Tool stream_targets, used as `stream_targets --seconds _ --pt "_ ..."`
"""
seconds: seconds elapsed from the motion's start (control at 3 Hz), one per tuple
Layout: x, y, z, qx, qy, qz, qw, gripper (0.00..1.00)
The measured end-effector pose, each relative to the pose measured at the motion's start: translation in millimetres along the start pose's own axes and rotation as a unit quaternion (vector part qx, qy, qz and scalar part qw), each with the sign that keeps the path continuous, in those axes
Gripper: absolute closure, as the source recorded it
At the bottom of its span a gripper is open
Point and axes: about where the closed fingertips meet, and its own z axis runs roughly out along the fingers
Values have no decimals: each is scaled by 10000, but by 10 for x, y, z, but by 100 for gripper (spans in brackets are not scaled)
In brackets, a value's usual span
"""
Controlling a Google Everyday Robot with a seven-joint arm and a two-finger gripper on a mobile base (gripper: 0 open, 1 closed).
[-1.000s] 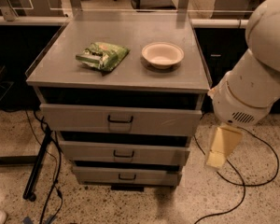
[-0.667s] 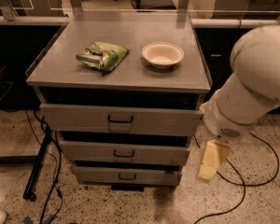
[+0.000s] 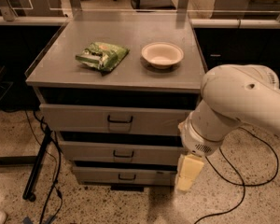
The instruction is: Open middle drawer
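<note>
The grey cabinet has three stacked drawers, each with a small black handle at front centre. The middle drawer (image 3: 123, 153) sits between the taller top drawer (image 3: 116, 120) and the narrower bottom drawer (image 3: 126, 175). Each front stands slightly forward with a dark gap above it. My gripper (image 3: 186, 172) hangs cream-coloured below the white arm (image 3: 233, 106), in front of the right end of the middle and bottom drawers, to the right of the middle handle and apart from it.
On the cabinet top (image 3: 60, 64) lie a green snack bag (image 3: 101, 56) and a white bowl (image 3: 162, 54). Black cables (image 3: 233, 181) trail on the speckled floor at right and at left (image 3: 42, 171). Dark desks stand behind.
The arm has swung left and closer to the cabinet. The gripper has moved left with it and now overlaps the right end of the lower drawer fronts.
</note>
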Motion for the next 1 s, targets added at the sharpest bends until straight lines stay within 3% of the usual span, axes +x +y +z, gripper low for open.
stream_targets --seconds 0.33,0.67,1.0 --pt "-1 2 19 -22 -5 1 10000 0" --pt "-36 67 464 -373 -173 61 9991 0" --pt "-278 117 1306 -757 -364 -156 9963 0"
